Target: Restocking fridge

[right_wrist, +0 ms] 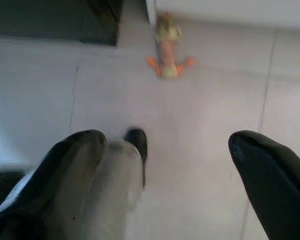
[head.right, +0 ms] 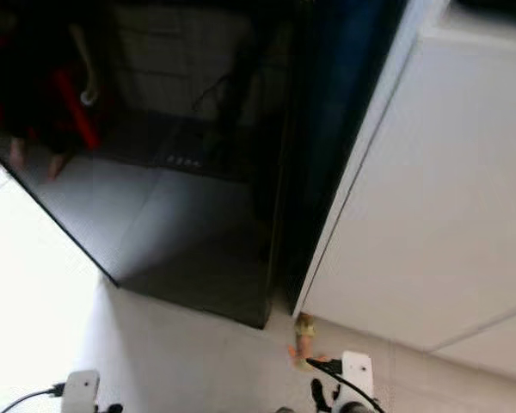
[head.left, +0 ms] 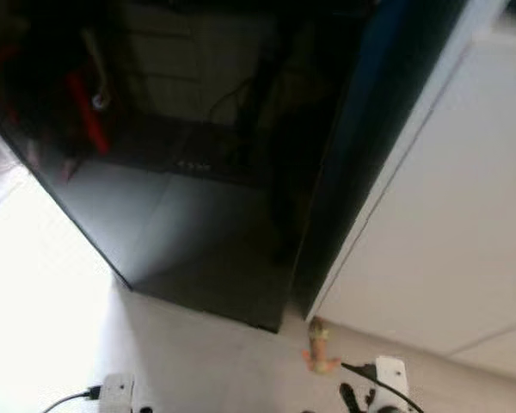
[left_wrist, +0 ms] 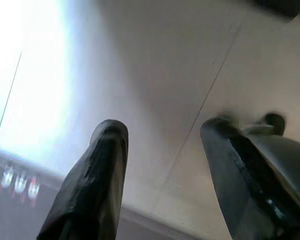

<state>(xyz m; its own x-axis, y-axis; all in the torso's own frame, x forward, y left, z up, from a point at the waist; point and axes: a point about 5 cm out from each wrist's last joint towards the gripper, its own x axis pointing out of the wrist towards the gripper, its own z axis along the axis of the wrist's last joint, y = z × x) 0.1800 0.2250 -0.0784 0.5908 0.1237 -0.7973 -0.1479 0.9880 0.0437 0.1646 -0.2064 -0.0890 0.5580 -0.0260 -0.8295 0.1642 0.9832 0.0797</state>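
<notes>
The fridge (head.left: pixel 198 189) is a tall black glossy cabinet straight ahead; its front is shut and mirrors the room. Both arms hang low over the pale tiled floor (head.left: pixel 198 361) in front of it. My left gripper (left_wrist: pixel 164 127) is open, with bare floor between its fingers. My right gripper (right_wrist: pixel 167 140) is also open and holds nothing. A row of four small bottles is in sight.
A white cabinet (head.left: pixel 447 215) stands flush against the fridge's right side. A small orange and yellow toy (right_wrist: pixel 166 47) lies on the floor at the fridge's bottom right corner, just ahead of my right gripper. Bright light washes out the floor on the left.
</notes>
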